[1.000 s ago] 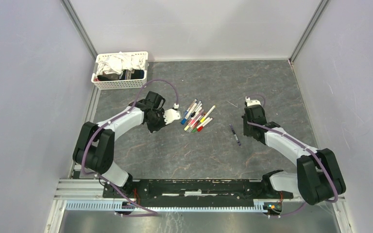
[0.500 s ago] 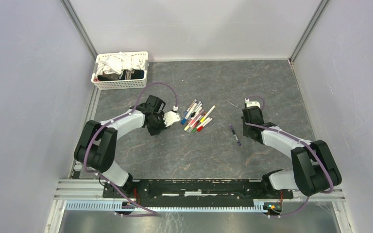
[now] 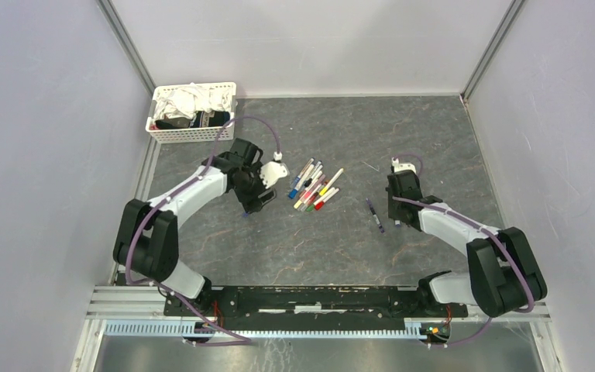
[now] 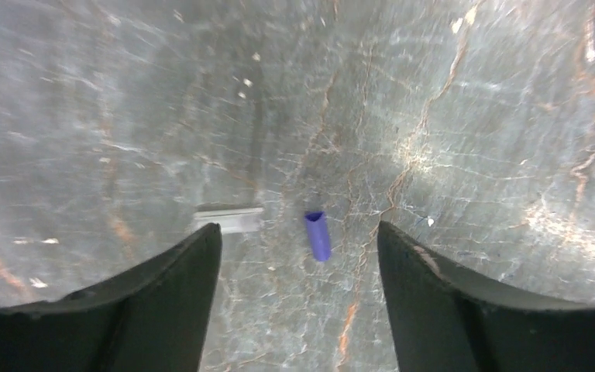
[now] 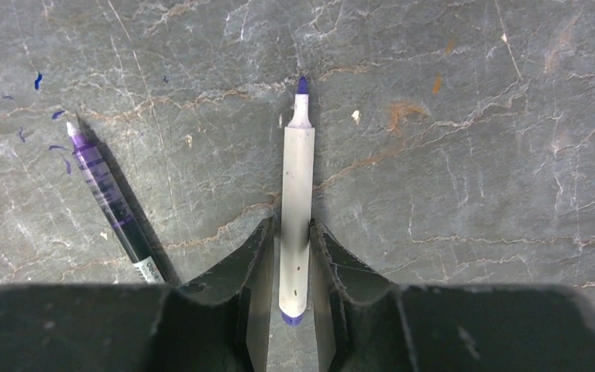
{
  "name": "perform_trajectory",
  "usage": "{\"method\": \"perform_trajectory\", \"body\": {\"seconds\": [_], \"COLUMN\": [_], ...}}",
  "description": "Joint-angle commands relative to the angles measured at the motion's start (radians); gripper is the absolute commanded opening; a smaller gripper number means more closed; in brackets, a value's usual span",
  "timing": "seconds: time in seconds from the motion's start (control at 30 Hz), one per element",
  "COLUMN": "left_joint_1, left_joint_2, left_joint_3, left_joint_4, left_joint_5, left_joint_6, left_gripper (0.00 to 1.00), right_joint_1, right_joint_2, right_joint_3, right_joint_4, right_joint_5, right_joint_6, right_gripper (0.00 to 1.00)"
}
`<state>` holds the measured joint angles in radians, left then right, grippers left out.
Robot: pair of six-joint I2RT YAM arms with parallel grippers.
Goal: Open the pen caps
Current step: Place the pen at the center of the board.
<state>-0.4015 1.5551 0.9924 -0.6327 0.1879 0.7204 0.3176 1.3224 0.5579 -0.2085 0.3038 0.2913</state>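
Note:
A small purple pen cap [image 4: 318, 235] lies loose on the table between the wide-apart fingers of my left gripper [image 4: 298, 226], touching neither; that gripper [image 3: 254, 203] hangs open just left of the pile of capped pens [image 3: 314, 186]. My right gripper [image 5: 290, 225] stands low over the table, its jaws narrowly flanking an uncapped white pen [image 5: 297, 178] with a purple tip. A sliver of gap shows on the pen's left side. A dark purple uncapped pen [image 5: 112, 205] lies beside it, to the left of the right gripper [image 3: 397, 223] in the top view.
A white slatted basket [image 3: 192, 136] of cloths sits at the back left. A short whitish strip [image 4: 228, 219] lies by my left finger. Purple ink flecks [image 5: 37, 80] mark the stone surface. Grey walls close in both sides.
My left gripper opened wide and shifted slightly away from the pens; the purple cap now lies free on the table. My right jaws eased apart a little around the white pen.

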Motion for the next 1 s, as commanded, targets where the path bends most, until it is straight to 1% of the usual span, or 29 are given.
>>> {"method": "perform_trajectory", "body": {"seconds": [0.0,0.03,0.07,0.1,0.17,0.27,0.4,0.43,0.57,0.7,0.8,0.87,0.97], "left_joint_1": [0.005,0.007,0.013,0.015,0.023,0.034,0.048,0.052,0.054,0.054,0.05,0.031,-0.014], "left_joint_2": [-0.091,-0.102,-0.112,-0.122,-0.136,-0.15,-0.169,-0.173,-0.166,-0.147,-0.1,-0.048,0.037], "left_joint_3": [0.141,0.166,0.189,0.21,0.255,0.326,0.367,0.362,0.35,0.347,0.35,0.365,0.388], "left_joint_4": [-0.096,-0.109,-0.125,-0.134,-0.16,-0.198,-0.198,-0.192,-0.197,-0.207,-0.201,-0.191,-0.147], "left_joint_5": [0.084,0.091,0.097,0.099,0.09,0.069,-0.007,-0.01,-0.016,0.0,0.036,0.032,-0.015], "left_joint_6": [-0.096,-0.105,-0.11,-0.116,-0.132,-0.162,-0.216,-0.218,-0.237,-0.274,-0.304,-0.318,-0.332], "left_gripper": [0.85,0.86,0.96,0.99,1.0,1.0,1.0,1.0,1.0,1.0,1.0,1.0,1.0], "right_joint_1": [-0.004,-0.003,-0.004,-0.004,-0.003,-0.004,0.01,0.021,0.086,0.185,0.215,0.216,0.214], "right_joint_2": [-0.047,-0.053,-0.06,-0.068,-0.086,-0.111,-0.109,-0.1,-0.043,0.089,0.16,0.161,0.127], "right_joint_3": [0.016,0.021,0.031,0.041,0.066,0.113,0.187,0.209,0.287,0.434,0.506,0.497,0.453], "right_joint_4": [-0.05,-0.056,-0.064,-0.072,-0.089,-0.102,-0.105,-0.109,-0.092,-0.116,-0.114,-0.09,-0.074], "right_joint_5": [-0.007,-0.006,-0.004,-0.005,-0.004,-0.025,-0.062,-0.069,-0.091,-0.079,-0.128,-0.161,-0.176], "right_joint_6": [0.012,0.012,0.013,0.011,0.012,0.012,0.017,0.019,0.029,0.027,0.046,0.066,0.08], "right_gripper": [0.28,0.28,0.28,0.28,0.29,0.34,0.38,0.4,0.41,0.41,0.41,0.41,0.41]}}
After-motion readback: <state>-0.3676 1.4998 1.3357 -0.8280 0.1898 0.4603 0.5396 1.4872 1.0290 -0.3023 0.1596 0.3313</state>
